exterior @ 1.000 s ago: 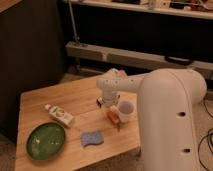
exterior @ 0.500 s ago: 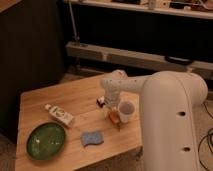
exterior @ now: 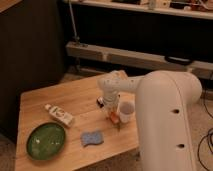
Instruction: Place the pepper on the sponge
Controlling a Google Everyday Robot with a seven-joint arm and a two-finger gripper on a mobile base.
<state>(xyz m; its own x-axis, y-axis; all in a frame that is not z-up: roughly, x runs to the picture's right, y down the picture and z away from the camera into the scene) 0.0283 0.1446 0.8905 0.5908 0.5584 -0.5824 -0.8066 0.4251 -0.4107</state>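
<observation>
The pepper [exterior: 115, 119], small and orange-red, lies on the wooden table [exterior: 75, 97] just left of a white cup [exterior: 126, 111]. My gripper [exterior: 110, 107] hangs at the end of the white arm directly over the pepper, close above it or touching it. The blue-grey sponge [exterior: 92, 138] lies flat on the table a short way to the front left of the pepper, with nothing on it.
A round green plate [exterior: 46, 141] sits at the table's front left. A white bottle [exterior: 59, 115] lies on its side behind the plate. A small dark bar [exterior: 100, 101] is partly hidden by the gripper. My white arm body [exterior: 165, 120] fills the right side.
The gripper has shifted slightly to the right and lower, toward the pepper. The pepper, sponge, cup and plate have stayed where they were.
</observation>
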